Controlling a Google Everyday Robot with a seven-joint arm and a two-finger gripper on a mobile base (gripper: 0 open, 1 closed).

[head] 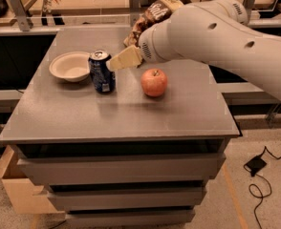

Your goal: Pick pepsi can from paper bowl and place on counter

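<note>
The pepsi can (101, 72), dark blue with a silver top, stands upright on the grey counter (131, 113), just right of the paper bowl (70, 66). The bowl is off-white and holds nothing. My gripper (113, 63) hangs at the can's upper right edge, with a cream finger (126, 57) pointing left toward the can's top. It is open and holds nothing. The can stands free on its own base. The white arm reaches in from the right.
A red apple (154, 82) sits on the counter right of the can, under my wrist. A brown snack bag (152, 15) lies at the counter's back, partly behind the arm. Drawers are below the counter's front edge.
</note>
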